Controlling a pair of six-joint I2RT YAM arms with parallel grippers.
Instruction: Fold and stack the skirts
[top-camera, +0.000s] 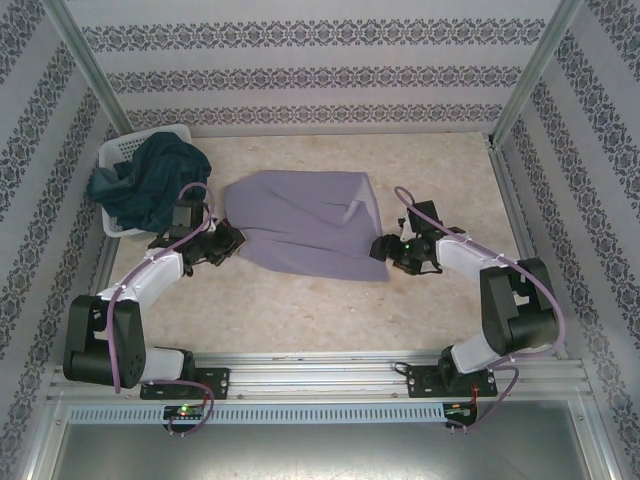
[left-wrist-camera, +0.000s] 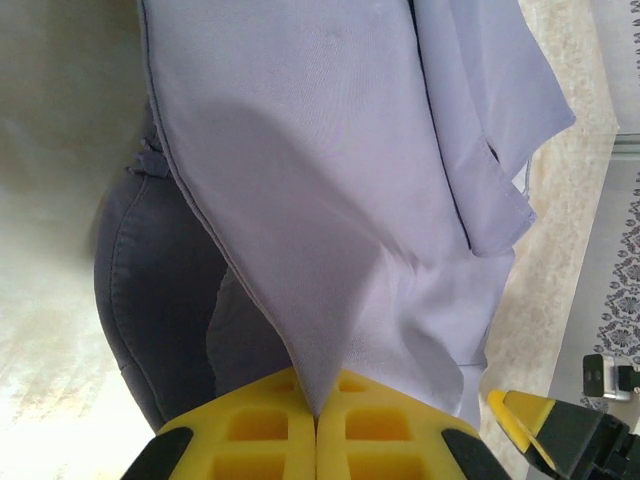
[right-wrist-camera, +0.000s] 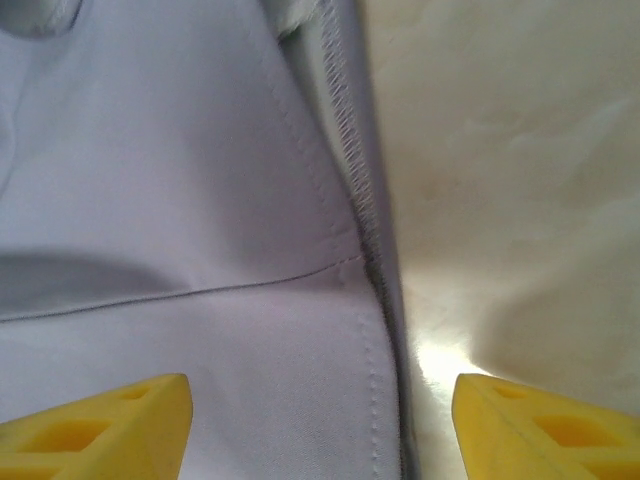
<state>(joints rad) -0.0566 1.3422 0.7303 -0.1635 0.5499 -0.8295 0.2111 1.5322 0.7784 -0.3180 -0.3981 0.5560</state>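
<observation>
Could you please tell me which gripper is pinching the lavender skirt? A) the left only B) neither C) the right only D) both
A: the left gripper is shut on a fold of the lavender skirt, while the right gripper stands open over its seamed edge.

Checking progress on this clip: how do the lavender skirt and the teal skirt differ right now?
The lavender skirt lies spread on the table; the teal skirt is heaped over the basket. The left gripper pinches the lavender skirt's edge; no gripper holds the teal skirt. Neither is stacked yet.
</observation>
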